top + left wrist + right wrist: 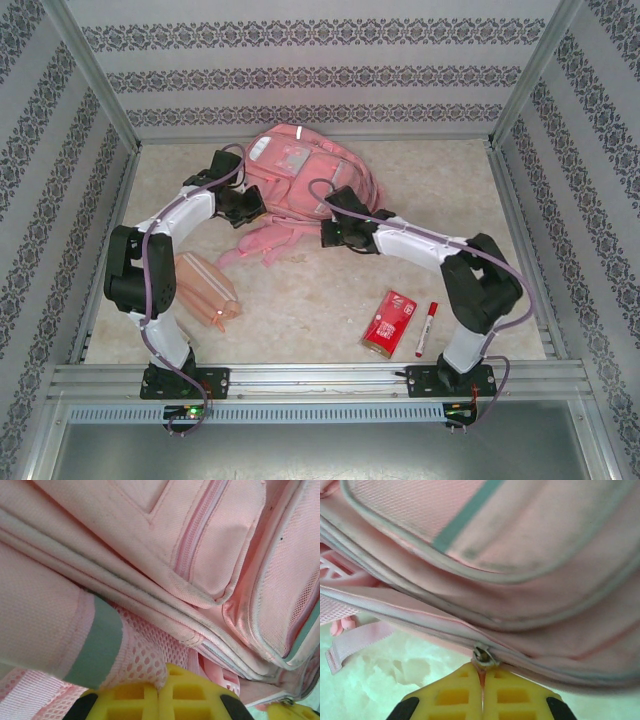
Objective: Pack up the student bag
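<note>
The student bag (290,165), a large pink backpack, lies flat at the back middle of the table, its straps trailing toward me. My left gripper (245,207) is at the bag's left side. In the left wrist view its yellow fingers (135,700) are shut, pinching a fold of the bag's pink mesh (145,655) beside a grey reflective strip (95,645). My right gripper (333,233) is at the bag's near right edge. Its yellow fingers (455,695) are shut on the tab of the metal zip pull (483,657) on the bag's long closed zip.
A peach-coloured pouch (205,290) lies near the left arm's base. A red box (388,322) and a red marker (426,328) lie at the front right, close to the right arm. Patterned walls and metal rails enclose the table.
</note>
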### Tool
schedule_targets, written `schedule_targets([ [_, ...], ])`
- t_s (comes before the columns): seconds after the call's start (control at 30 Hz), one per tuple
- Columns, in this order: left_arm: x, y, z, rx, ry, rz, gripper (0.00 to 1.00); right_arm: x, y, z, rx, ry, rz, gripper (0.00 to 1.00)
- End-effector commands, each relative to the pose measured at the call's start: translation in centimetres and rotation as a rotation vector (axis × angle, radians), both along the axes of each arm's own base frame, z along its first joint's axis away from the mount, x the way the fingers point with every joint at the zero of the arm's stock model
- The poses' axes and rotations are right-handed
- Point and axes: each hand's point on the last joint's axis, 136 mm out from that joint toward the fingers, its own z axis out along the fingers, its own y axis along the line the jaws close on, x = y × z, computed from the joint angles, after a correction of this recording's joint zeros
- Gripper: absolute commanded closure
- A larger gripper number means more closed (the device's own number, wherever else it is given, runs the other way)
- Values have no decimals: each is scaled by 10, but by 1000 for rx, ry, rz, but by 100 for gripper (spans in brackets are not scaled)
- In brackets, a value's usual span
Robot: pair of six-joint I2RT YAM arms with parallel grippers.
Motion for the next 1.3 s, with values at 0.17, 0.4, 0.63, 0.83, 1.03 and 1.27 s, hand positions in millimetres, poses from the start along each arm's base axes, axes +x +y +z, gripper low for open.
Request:
schedule_targets([
  [0.17, 66, 68, 23, 171, -172, 9, 100, -28, -85, -26, -64, 131, -18, 100],
  [0.4, 117, 69, 41, 162, -167, -27, 80, -44, -22, -3, 197, 175, 212, 89],
  [0.63, 51, 65, 38, 88, -56, 99, 46, -36, 48, 31, 276, 157, 123, 61],
  [0.83, -10, 24, 9, -33, 45, 131, 45, -26, 83, 19, 363, 275, -60, 50],
  [1.03, -7, -6, -7, -45, 23, 157, 43, -16, 99, 0, 313, 298, -96, 48],
  [1.27, 8, -13, -43, -27, 57, 215, 43, -4, 112, -7, 215, 202, -156, 56],
])
